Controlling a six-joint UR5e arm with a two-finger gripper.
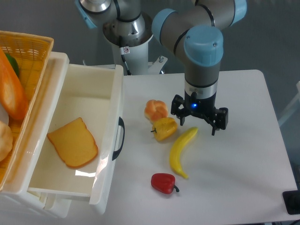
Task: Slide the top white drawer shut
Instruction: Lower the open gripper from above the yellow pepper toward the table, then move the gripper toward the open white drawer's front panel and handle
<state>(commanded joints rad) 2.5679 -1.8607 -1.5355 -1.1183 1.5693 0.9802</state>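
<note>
Gripper (199,123) spread empty above the banana (182,151); top white drawer (75,140) open, base cropped.

1. The top white drawer (75,101) stands pulled out at the left of the table (243,159), its black curved handle (119,138) facing the table's middle.
2. A slice of bread (72,142) lies flat on the drawer's floor.
3. A yellow woven basket (28,51) sits at the far left above the drawer, with a long orange carrot (11,91) in it.
4. The gripper (198,123) hangs over the table with its fingers spread apart, holding nothing.
5. Just below it lies a banana (181,151), with a yellow bell pepper (164,128) and a small bread roll (155,109) to the left.
6. A red bell pepper (163,183) lies nearer the front edge.
</note>
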